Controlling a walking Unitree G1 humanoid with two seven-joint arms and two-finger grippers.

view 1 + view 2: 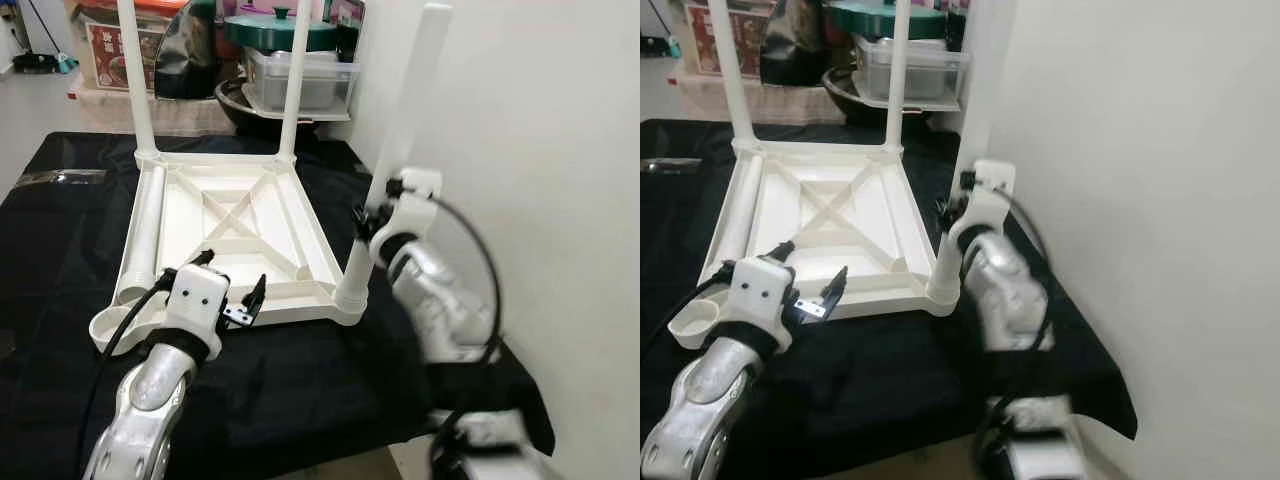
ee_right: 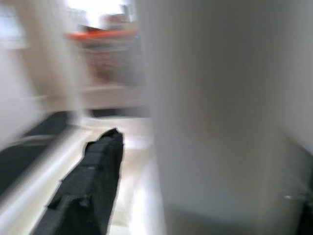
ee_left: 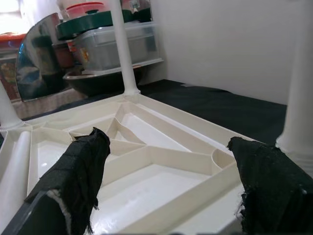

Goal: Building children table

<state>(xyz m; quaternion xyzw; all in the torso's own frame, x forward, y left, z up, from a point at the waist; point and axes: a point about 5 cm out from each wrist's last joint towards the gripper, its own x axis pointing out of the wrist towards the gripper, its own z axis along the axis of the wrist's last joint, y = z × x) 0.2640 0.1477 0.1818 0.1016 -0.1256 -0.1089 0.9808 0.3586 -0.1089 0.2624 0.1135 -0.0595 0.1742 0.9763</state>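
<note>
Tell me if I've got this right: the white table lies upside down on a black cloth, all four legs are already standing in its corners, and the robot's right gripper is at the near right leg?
Not quite. Three legs stand in the upturned table; the fourth leg lies loose inside it along the left edge, as the left eye view shows. The rest holds: black cloth, right gripper at the near right leg.

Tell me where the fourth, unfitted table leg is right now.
The loose leg lies flat inside the upturned tabletop, along its left rim, just ahead of the left hand.
</note>
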